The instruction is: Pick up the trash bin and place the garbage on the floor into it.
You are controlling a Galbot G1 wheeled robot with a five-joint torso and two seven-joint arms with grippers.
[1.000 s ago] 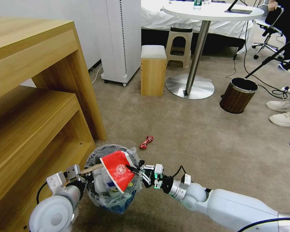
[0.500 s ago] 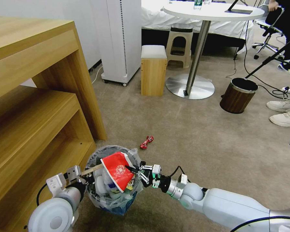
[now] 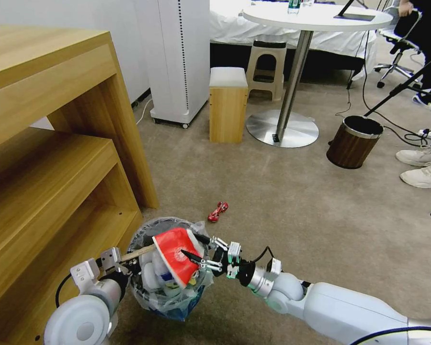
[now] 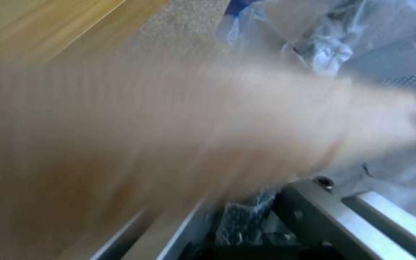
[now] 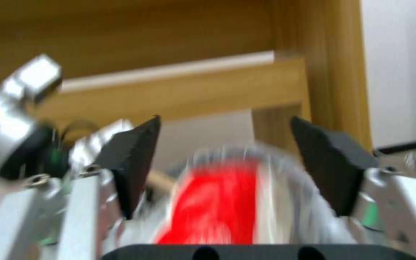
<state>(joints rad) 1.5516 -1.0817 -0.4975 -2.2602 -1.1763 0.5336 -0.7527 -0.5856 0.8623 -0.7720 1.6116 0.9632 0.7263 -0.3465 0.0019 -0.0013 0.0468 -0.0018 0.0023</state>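
A wooden shelf unit (image 3: 48, 143) stands along the robot's left, its corner just beside the trash bin (image 3: 170, 266). The beige carpet (image 3: 297, 201) stretches ahead to a round white table (image 3: 316, 17), a wooden stool (image 3: 228, 103) and a brown wood-grain bin (image 3: 353, 141). The trash bin stands low in front, the left gripper (image 3: 115, 261) pinching a thin wooden stick over it. A red paper cup (image 3: 176, 254) lies tilted on top of the litter inside, with the right gripper (image 3: 202, 254) spread wide beside it. A red wrapper (image 3: 218, 211) lies on the carpet just beyond the bin.
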